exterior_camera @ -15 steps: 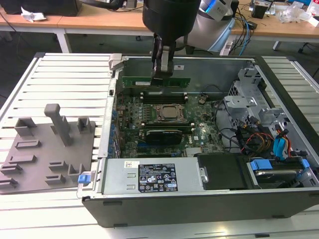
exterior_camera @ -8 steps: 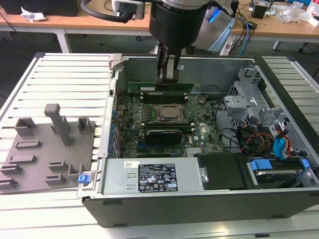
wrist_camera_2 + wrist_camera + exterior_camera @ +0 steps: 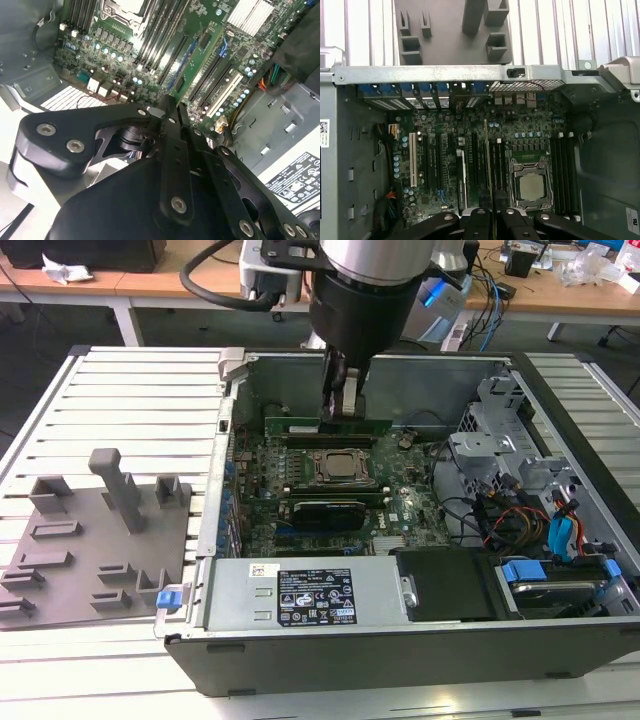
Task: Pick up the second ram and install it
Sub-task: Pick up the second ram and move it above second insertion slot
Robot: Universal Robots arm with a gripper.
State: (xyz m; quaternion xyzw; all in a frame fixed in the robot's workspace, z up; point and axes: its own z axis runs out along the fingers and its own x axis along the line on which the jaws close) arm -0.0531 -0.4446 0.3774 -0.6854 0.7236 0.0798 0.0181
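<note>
Slats of pale metal make up the table (image 3: 130, 400) under your work, and the open computer case (image 3: 380, 655) lies flat on it with its side off. Your gripper (image 3: 340, 405) hangs down inside the case, over the far part of the green motherboard (image 3: 410, 510). Its fingers are clenched on the second ram (image 3: 300, 427), a long green stick that runs crosswise under the fingertips and sticks out to both sides of them.

In the first wrist view you see the stick (image 3: 486, 160) edge-on, running straight out from the gripper (image 3: 492, 216) above the dark memory slots. The processor socket (image 3: 532, 187) lies just beside that line. In the exterior view the socket (image 3: 345, 468) sits directly on the near side of the gripper. You cannot tell from these pictures whether the stick is already seated in a slot or just above it. In the second wrist view the black fingers (image 3: 175, 145) are pressed close together.

Well away from the gripper, on the exterior view's left, the grey holder block (image 3: 100, 540) rests on the slats outside the case. The silver power supply (image 3: 300, 595) lies along the near wall of the case. Behind the arm, wooden desks (image 3: 560, 295) carry loose cables (image 3: 490, 310).
</note>
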